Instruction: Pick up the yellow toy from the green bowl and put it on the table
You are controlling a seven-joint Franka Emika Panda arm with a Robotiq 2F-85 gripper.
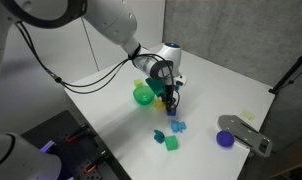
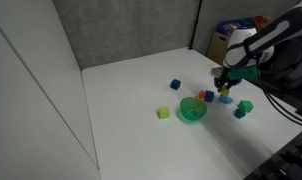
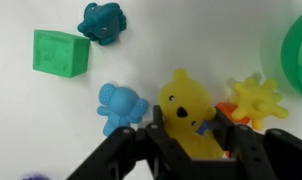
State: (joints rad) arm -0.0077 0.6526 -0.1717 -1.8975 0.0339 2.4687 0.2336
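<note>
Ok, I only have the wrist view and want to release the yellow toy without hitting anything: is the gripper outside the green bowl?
Observer: Yes. In both exterior views the gripper hangs beside the green bowl, outside its rim, over the table.
Operator: How high is it?
Observer: Raised. The fingertips are well above the tabletop, and the yellow toy does not touch it.
Operator: Anything outside my frame?
Observer: A purple ball lies well away from the gripper, next to a grey object.
</note>
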